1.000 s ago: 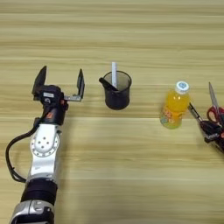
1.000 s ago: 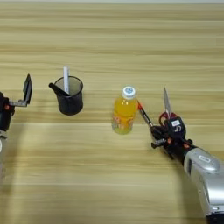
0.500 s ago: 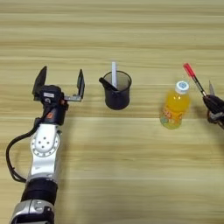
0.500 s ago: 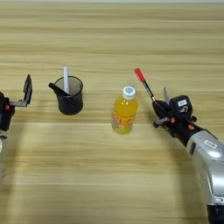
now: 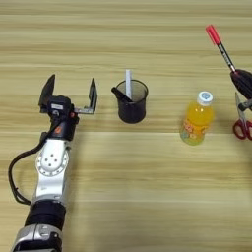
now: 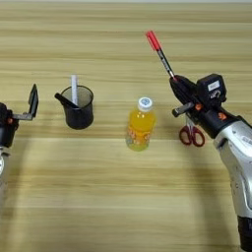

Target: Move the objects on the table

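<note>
Right eye view: right gripper (image 6: 178,91) pinching the red-capped pen (image 6: 160,53), tilted above the table (image 6: 123,197) near the scissors (image 6: 191,132). Left gripper (image 5: 69,93) sits parked, fingers spread, beside the cup (image 5: 132,101).

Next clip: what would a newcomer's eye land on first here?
Probably the red-capped pen, held tilted above the table by the right gripper at the right, cap pointing up and away. Next, the orange drink bottle standing mid-table, with red-handled scissors lying beside it under that gripper. At the left, the open left gripper hangs beside a dark cup holding a black marker and a white stick.
</note>
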{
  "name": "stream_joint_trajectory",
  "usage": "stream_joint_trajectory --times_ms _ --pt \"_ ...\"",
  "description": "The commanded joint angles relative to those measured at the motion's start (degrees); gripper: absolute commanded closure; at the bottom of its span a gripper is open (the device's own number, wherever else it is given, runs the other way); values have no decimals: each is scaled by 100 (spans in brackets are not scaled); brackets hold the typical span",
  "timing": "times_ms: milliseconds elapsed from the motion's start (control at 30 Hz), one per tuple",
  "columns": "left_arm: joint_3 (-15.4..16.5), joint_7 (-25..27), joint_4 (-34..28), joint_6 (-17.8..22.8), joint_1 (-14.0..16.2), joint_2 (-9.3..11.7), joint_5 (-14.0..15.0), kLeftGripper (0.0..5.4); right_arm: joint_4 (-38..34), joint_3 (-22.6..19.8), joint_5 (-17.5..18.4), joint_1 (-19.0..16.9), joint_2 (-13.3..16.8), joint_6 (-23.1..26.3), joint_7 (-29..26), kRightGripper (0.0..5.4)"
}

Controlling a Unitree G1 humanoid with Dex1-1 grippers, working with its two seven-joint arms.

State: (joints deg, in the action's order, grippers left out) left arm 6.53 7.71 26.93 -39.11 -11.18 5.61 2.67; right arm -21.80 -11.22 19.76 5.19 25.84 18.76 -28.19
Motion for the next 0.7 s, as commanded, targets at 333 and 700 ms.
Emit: stream_joint_trajectory --times_ms 333,700 --pt "-123 27 -173 1 22 -28 8 0 -819 594 591 -94 9 -32 -688 499" --pt "-283 1611 -1996 1992 333 143 2430 0 -647 1449 675 -520 -133 -261 -1361 499"
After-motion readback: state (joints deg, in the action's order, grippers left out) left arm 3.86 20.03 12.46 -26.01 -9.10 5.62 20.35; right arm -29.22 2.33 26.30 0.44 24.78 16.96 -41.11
